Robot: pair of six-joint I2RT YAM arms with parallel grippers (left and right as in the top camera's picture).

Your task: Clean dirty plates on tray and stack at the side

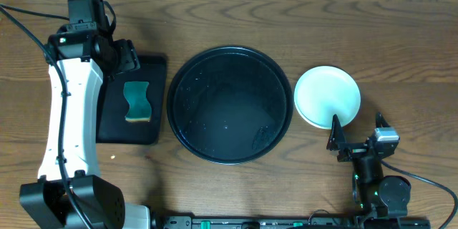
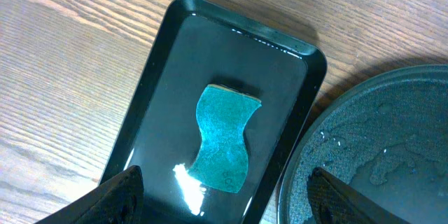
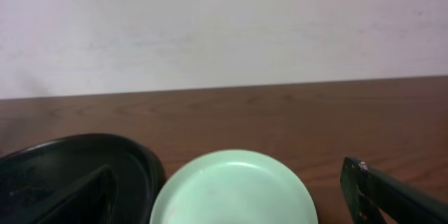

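Observation:
The large round black tray [image 1: 229, 107] sits mid-table, wet and with no plates on it. A light aqua plate [image 1: 327, 96] lies on the bare wood to its right; I cannot tell whether others lie under it. My right gripper [image 1: 356, 127] is open and empty just in front of that plate, which also shows in the right wrist view [image 3: 234, 189] between the open fingers [image 3: 227, 168]. My left gripper [image 1: 123, 59] is open and empty above the small rectangular tray, as the left wrist view shows [image 2: 225, 173].
A small rectangular black tray [image 2: 161, 98] at the left holds a teal sponge [image 2: 222, 140], and it also shows in the overhead view [image 1: 137, 101]. The round tray's rim [image 2: 378, 147] lies close to its right side. A pale wall stands behind the table.

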